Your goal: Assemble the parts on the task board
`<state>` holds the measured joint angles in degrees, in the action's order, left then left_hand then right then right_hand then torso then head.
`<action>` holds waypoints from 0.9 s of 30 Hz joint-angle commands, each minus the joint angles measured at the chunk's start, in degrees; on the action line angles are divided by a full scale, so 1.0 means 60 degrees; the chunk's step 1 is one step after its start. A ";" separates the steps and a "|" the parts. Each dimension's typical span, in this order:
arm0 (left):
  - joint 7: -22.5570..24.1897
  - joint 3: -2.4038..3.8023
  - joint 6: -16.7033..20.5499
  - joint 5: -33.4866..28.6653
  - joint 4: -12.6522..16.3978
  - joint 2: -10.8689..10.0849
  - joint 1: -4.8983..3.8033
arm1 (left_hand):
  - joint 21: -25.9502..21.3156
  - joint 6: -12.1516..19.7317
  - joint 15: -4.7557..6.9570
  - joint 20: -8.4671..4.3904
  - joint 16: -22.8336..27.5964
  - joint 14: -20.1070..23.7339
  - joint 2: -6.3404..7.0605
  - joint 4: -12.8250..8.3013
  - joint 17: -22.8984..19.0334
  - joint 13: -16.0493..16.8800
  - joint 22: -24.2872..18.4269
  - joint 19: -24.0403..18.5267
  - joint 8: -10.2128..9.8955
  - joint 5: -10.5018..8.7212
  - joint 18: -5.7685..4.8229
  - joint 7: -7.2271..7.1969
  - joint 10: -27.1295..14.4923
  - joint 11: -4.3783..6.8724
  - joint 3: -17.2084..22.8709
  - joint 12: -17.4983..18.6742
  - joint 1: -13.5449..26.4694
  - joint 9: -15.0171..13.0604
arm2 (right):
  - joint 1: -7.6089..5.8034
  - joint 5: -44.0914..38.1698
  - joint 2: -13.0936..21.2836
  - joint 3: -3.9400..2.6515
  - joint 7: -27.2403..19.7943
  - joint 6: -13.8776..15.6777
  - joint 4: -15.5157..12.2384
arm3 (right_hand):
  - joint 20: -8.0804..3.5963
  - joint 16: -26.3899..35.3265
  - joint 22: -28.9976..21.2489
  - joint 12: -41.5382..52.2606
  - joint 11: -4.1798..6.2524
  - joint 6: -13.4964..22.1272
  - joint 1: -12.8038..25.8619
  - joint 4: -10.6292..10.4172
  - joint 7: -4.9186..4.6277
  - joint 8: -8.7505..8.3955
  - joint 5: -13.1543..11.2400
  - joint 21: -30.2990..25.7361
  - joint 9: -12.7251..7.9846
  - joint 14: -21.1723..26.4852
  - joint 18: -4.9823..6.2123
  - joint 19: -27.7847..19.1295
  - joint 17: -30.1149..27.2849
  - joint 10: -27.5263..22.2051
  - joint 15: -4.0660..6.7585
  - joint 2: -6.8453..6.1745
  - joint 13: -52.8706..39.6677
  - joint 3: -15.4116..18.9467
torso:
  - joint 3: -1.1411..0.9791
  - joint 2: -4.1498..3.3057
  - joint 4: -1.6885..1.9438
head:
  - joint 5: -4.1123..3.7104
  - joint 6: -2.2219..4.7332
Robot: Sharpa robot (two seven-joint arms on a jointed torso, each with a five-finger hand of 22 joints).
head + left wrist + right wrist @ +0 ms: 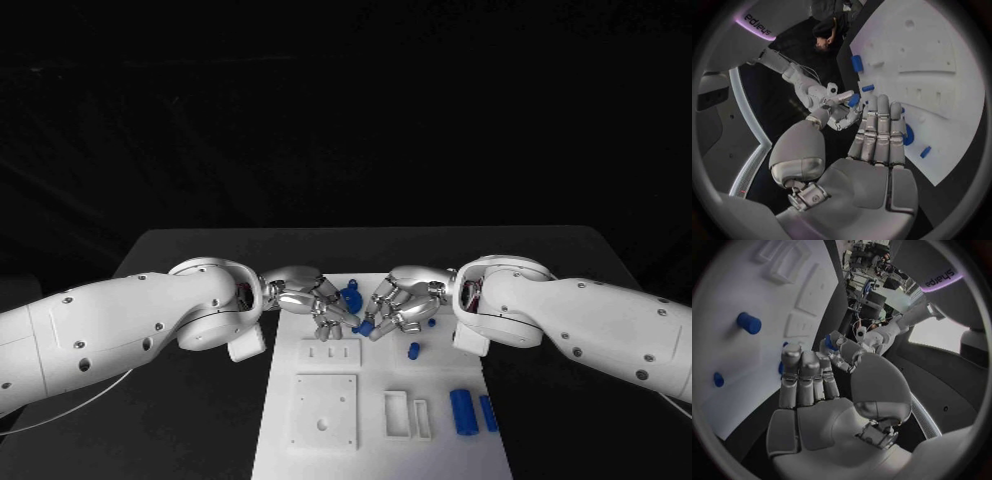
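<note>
Nearest the robot, on the white task board (289, 455), two blue cylinders (463, 411) lie side by side next to a pair of white slots (405, 414). Nothing steadies them, so a sweep of either forearm could roll them off the board onto the bench (188, 420).

A little farther in, a small blue peg (414, 350) rests alone on the board, just short of the fingers. It could be nudged as the hands come down.

Beyond it the two hands meet over the board's far half, almost touching. The right robot hand (400, 298) pinches a small blue part (365, 327) at its fingertips, and the left wrist view shows the same pinch (854, 100). The hold looks slight, so the part may twist or drop if pressed into a socket at a tilt.

The left robot hand (309, 298) has its fingers (879, 130) straight and close together, with the thumb standing apart. Another blue piece (351, 295) sits just beside it, but the hand does not hold it. With the hands so close, their fingers could collide and knock the pinched part loose.

The only legible writing is the brand "sharpa", printed on the right arm (757, 25) and on the left arm (942, 276).
</note>
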<state>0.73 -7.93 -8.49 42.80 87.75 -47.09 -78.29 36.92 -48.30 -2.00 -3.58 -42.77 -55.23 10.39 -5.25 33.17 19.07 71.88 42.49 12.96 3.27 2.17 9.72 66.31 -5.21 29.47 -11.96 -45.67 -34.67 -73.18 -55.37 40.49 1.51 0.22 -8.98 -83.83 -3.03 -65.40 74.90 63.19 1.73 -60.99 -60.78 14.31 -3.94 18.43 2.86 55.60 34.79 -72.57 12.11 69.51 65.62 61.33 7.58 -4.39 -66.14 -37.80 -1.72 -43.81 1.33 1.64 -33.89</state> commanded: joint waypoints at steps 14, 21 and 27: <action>-0.0283 -0.0004 -0.0439 0.0091 0.0001 0.0204 -0.0010 | -0.0026 0.0036 -0.0041 0.0032 0.0040 -0.0039 -0.0228 0.0032 0.0043 -0.0022 0.0013 -0.0058 -0.0025 -0.0044 0.0109 0.0011 -0.0002 -0.0040 -0.0009 0.0068 -0.0197 0.0043 | -0.0004 0.0104 -0.0089 -0.0001 0.0017 -0.0234 -0.0025 | 0.0001 0.0015 0.0180 -0.0007 0.0006 -0.0008 0.0006 -0.0003 -0.0084 0.0029 -0.0001 0.0029 0.0003 0.0061 0.0482 -0.0046 0.0016 -0.0050 0.0027 0.0079 -0.0012 -0.0046 | 0.0013 0.0004 0.0014 | 0.0016 -0.0023; -0.0323 -0.0007 -0.0559 0.0091 0.0003 0.0223 -0.0010 | -0.0012 -0.0026 -0.0034 0.0026 0.0041 -0.0055 -0.0701 -0.0207 0.0089 -0.0045 0.0036 -0.0072 0.0025 -0.0030 0.0102 -0.0015 0.0052 -0.0022 -0.0281 0.0093 -0.0418 0.0116 | -0.0004 0.0104 -0.0138 -0.0001 0.0017 -0.0250 -0.0028 | 0.0002 0.0014 0.0180 -0.0006 0.0005 -0.0003 0.0003 0.0005 -0.0085 0.0028 -0.0001 0.0029 0.0008 0.0066 0.0482 -0.0049 0.0018 -0.0054 0.0026 0.0072 -0.0016 -0.0059 | 0.0010 0.0003 0.0003 | 0.0013 -0.0033; -0.0355 -0.0007 -0.0763 0.0057 0.0012 0.0227 -0.0010 | -0.0013 -0.0164 -0.0026 0.0019 0.0052 -0.0075 -0.1008 -0.0367 0.0113 -0.0057 0.0032 -0.0060 0.0109 -0.0021 0.0095 -0.0070 0.0113 0.0000 -0.0420 0.0097 -0.0549 0.0153 | -0.0004 0.0151 -0.0166 0.0003 0.0031 -0.0215 -0.0056 | 0.0003 0.0014 0.0180 -0.0006 0.0004 -0.0002 0.0008 0.0003 -0.0086 0.0029 -0.0002 0.0030 0.0011 0.0068 0.0482 -0.0051 0.0019 -0.0057 0.0026 0.0072 -0.0018 -0.0063 | 0.0011 0.0005 0.0002 | 0.0020 -0.0044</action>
<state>-1.40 -7.99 -11.17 43.20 87.70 -45.87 -78.30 36.93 -48.93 -2.12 -3.37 -42.77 -55.36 4.73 -7.48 33.79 18.78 72.04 42.29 13.48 3.27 2.14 9.11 66.74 -5.22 27.11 -11.73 -48.92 -33.82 -73.18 -54.81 39.55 1.53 0.43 -9.48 -84.04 -3.03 -65.40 74.90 63.20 1.73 -61.08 -60.63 14.32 -4.07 18.38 2.83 55.60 34.80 -72.55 12.34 69.50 65.66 61.33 7.52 -4.54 -66.18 -37.79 -1.65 -43.78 1.37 1.74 -34.11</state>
